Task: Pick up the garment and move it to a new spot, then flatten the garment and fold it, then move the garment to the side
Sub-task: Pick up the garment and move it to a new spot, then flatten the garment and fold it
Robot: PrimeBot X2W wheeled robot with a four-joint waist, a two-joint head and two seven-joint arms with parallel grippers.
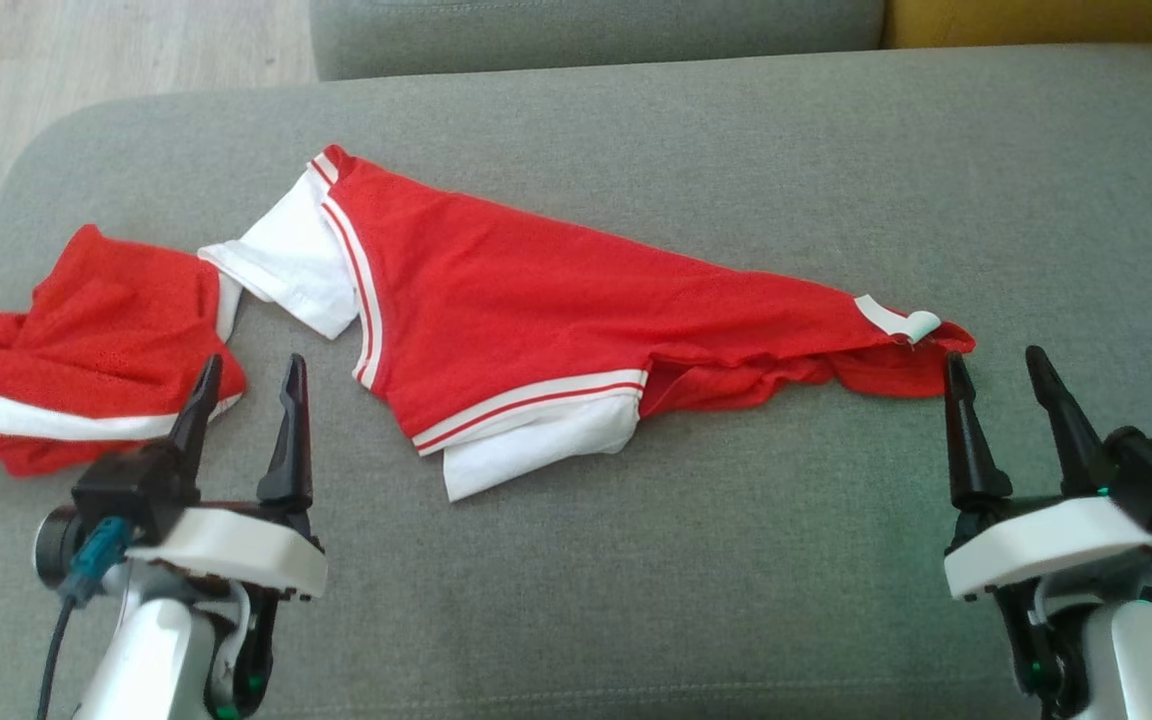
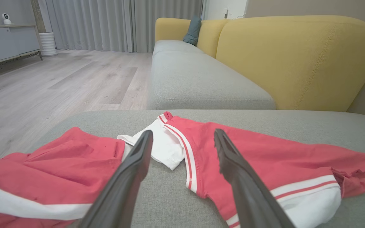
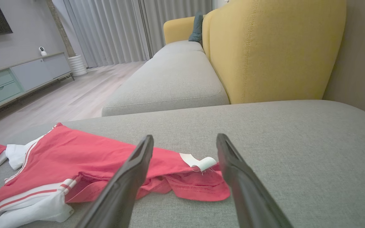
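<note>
Red fabric with white short sleeves and red-and-white striped bands at the sleeve seams: the garment [image 1: 516, 300] lies rumpled and partly doubled over across the middle of the grey sofa cushion [image 1: 736, 560]. It narrows to a bunched end at the right. One white sleeve [image 1: 286, 265] sticks out at its far left, and a second sleeve [image 1: 536, 445] pokes from under the near edge. A small white tag [image 1: 901, 320] curls up at the narrow end. A second red piece [image 1: 86, 340] with a white band is heaped at the cushion's left edge, just beside the far sleeve; cannot tell whether they touch. Near it the left gripper [image 1: 252, 362] has its fingers spread wide and holds nothing, aimed at the gap between the two red pieces. Fingers spread wide and empty too, the right gripper [image 1: 995, 356] has its tips just beside the narrow end, near the tag. A yellow sofa back [image 3: 274, 47] stands beyond.
</note>
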